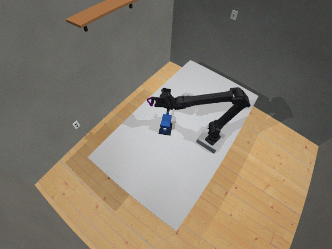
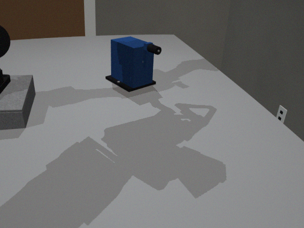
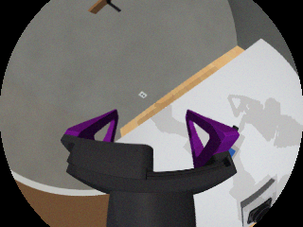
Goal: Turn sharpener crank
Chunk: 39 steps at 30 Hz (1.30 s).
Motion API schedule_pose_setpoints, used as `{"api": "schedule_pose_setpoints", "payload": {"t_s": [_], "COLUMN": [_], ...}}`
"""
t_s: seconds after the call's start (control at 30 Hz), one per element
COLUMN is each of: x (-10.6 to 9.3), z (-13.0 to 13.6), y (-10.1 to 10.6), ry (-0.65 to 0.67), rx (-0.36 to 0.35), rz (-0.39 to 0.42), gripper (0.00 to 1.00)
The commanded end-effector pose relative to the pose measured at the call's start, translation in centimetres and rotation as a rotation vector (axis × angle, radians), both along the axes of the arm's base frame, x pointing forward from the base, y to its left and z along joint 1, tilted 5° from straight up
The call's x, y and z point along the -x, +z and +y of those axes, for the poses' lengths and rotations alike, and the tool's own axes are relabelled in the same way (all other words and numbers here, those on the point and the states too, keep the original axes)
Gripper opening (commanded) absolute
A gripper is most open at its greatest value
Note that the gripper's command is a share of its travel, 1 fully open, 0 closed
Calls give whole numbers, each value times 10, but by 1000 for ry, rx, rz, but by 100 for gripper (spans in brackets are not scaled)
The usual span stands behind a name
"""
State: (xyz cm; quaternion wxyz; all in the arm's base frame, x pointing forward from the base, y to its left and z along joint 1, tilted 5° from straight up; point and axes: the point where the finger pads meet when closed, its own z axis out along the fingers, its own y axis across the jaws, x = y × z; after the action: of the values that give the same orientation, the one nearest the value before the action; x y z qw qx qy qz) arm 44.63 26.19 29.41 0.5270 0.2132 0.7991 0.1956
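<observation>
The sharpener [image 1: 165, 124] is a blue box on a black base plate, standing on the white table top. It also shows in the exterior view [image 2: 131, 61]. Its crank arm rises on the far side and ends in a black handle [image 2: 154, 48] near the box's top corner. My gripper [image 1: 151, 101] with purple fingers hangs in the air above and beyond the sharpener, apart from it. In the wrist view the fingers stand wide open with nothing between them. Only a small blue bit of the sharpener [image 3: 233, 151] shows behind the right finger.
The arm's base stands on a grey block [image 1: 210, 141] at the table's right side, also seen in the exterior view [image 2: 14, 101]. A wooden shelf [image 1: 99, 12] hangs high on the left wall. Grey walls close in behind the table.
</observation>
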Motion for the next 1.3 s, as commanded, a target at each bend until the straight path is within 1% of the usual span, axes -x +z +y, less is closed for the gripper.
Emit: {"api": "schedule_pose_setpoints", "payload": {"t_s": [0.0,0.53,0.57,0.67,0.7,0.8,0.87,0.9,0.97,1.0,1.03,1.1,1.27], "x": [-1,-1,-17,-24,-27,-31,-34,-35,-38,-39,-40,-40,-42], "z": [1,1,2,-6,-8,-12,-18,-20,-27,-30,-33,-33,-50], "y": [6,6,26,14,11,5,-3,-8,-16,-20,-24,-24,-44], "ry": [0,0,-14,-20,-21,-21,-28,-30,-39,-42,-42,-42,-73], "rx": [-7,-7,-34,-18,-15,-14,-7,-5,-1,0,0,0,-4], "rz": [-9,-9,1,99,117,116,182,199,265,284,284,284,447], "gripper": [100,100,51,51,51,51,51,51,51,51,51,51,51]}}
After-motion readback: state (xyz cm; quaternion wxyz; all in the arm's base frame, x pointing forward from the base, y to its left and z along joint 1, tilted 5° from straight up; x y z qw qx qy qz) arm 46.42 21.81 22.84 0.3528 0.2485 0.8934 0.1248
